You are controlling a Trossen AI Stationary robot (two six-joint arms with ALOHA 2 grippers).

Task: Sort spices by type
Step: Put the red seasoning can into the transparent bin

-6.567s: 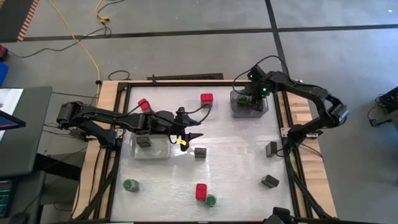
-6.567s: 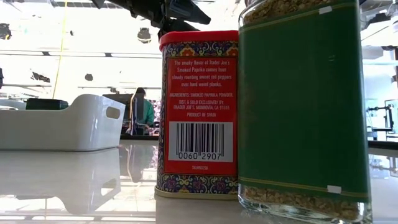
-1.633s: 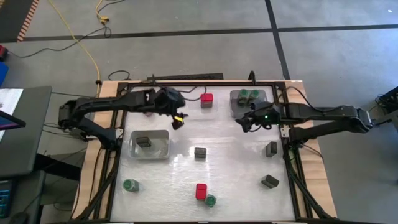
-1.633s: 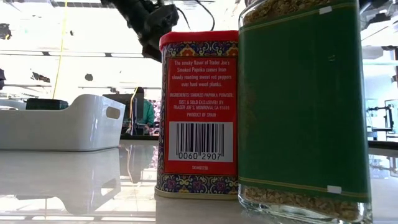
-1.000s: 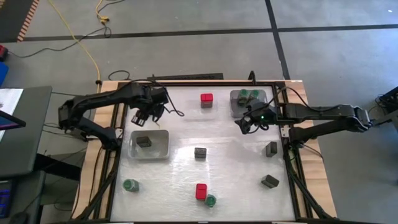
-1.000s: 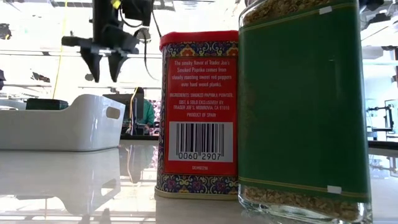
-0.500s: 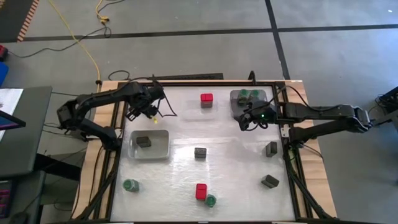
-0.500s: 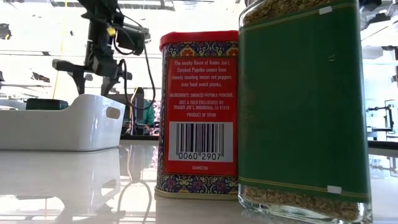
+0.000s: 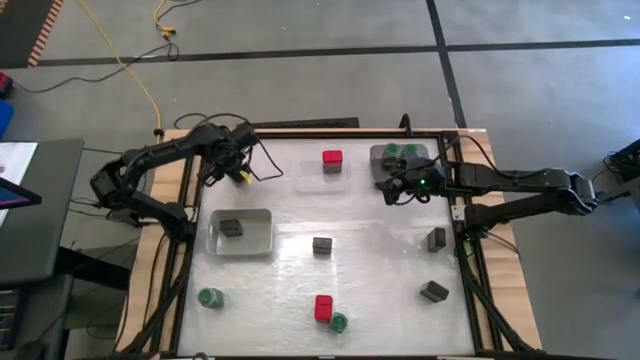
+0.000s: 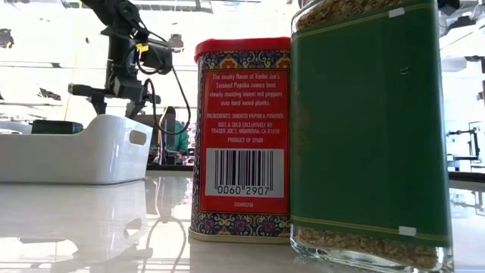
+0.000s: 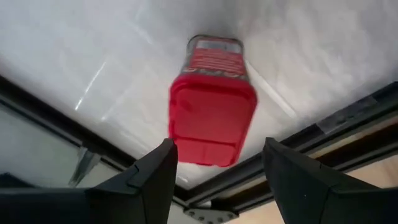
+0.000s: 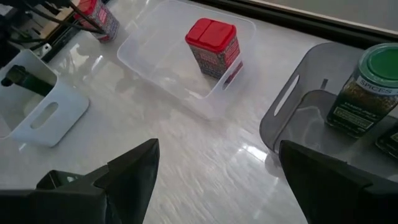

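Your left end effector (image 11: 214, 171), fingers spread, hovers over the red square spice tin (image 11: 211, 112) at upper left; centre it, then descend straight.

In the high view the left gripper (image 9: 228, 167) covers the red paprika tin (image 11: 212, 117) beneath it. In the right wrist view, the picture's edge cuts off a second container (image 12: 390, 138) beside the green-lidded spice jar (image 12: 362, 91), beyond the right gripper (image 12: 217, 180); its kind is unreadable.

Red tin (image 10: 242, 136) is showing "Trader Joe's Smoked Paprika", "Product of Spain", barcode "0060 2907"; green-lidded jar (image 12: 364, 93) label is reading "SPICES".
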